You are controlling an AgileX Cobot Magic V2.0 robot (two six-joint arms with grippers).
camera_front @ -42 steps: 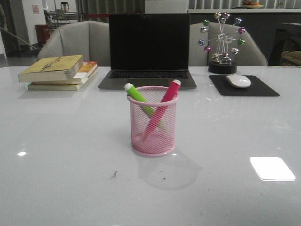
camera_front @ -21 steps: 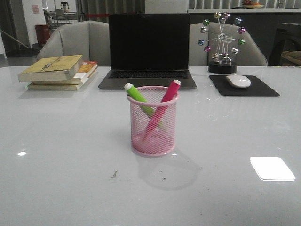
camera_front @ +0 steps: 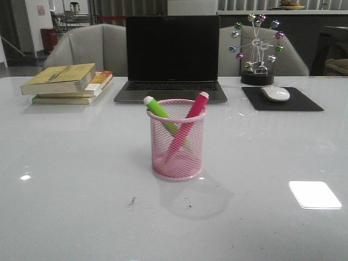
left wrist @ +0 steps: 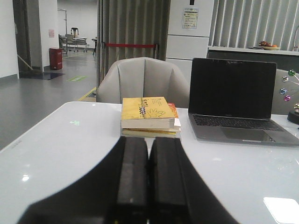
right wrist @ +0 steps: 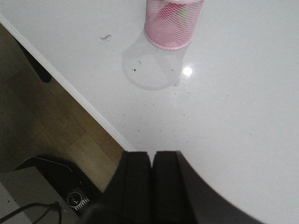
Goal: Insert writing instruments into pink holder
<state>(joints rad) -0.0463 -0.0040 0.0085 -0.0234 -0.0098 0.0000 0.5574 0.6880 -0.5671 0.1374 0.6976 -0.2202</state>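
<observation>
The pink holder (camera_front: 178, 157) stands upright in the middle of the white table. Inside it lean the lime green marker (camera_front: 159, 110) toward the left and the magenta marker (camera_front: 196, 106) toward the right, pale cap ends above the rim. No arm shows in the front view. The right wrist view catches the pink holder (right wrist: 170, 23) from above and far off, the markers a blur inside. My right gripper (right wrist: 151, 154) is shut and empty over the table's edge. My left gripper (left wrist: 148, 140) is shut and empty, held high over the table, facing the books.
A stack of books (camera_front: 68, 82) lies at the back left, an open laptop (camera_front: 172, 57) behind the holder, a mouse on a black pad (camera_front: 276, 94) and a ball ornament (camera_front: 256, 51) at the back right. The table edge (right wrist: 70, 86) and floor show beside my right gripper.
</observation>
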